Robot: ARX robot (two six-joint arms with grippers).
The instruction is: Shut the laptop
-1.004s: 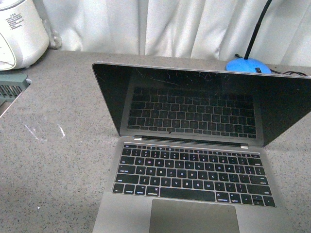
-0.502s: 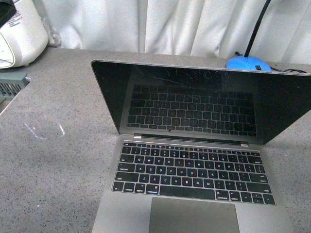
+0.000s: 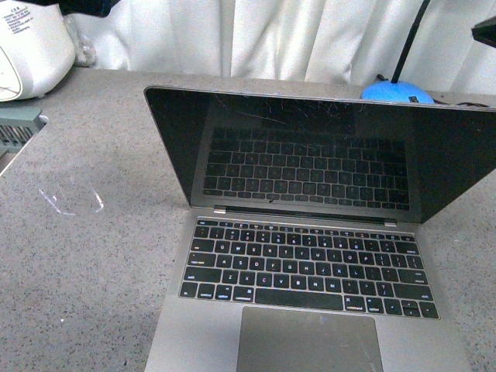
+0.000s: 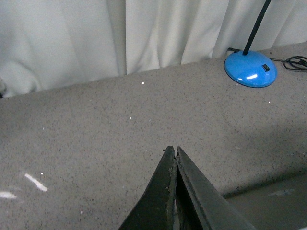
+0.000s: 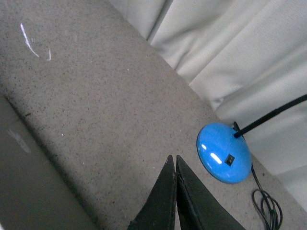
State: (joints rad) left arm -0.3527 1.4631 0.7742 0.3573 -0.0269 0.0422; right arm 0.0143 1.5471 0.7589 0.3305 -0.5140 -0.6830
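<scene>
The laptop [image 3: 310, 267] lies open on the grey speckled counter, its glossy black screen [image 3: 310, 151] upright and mirroring the black keys. The trackpad [image 3: 308, 339] is at the near edge. My left gripper [image 4: 172, 151] is shut and empty above the counter behind the laptop; a grey corner of the lid's back [image 4: 273, 206] shows beside it. My right gripper [image 5: 172, 159] is shut and empty above the counter, with the lid's grey back [image 5: 29, 187] to one side. Dark shapes at the front view's top corners [image 3: 484, 31] look like parts of my arms.
A blue lamp base [image 3: 397, 93] with a black stem and cord stands behind the laptop; it also shows in the left wrist view [image 4: 250, 69] and the right wrist view [image 5: 224, 152]. A white appliance [image 3: 31, 46] stands at the back left. White curtains [image 3: 271, 39] close off the back.
The whole scene has shifted slightly upward in the front view. Dark shapes have come in at the top left and top right corners. The laptop stays open.
</scene>
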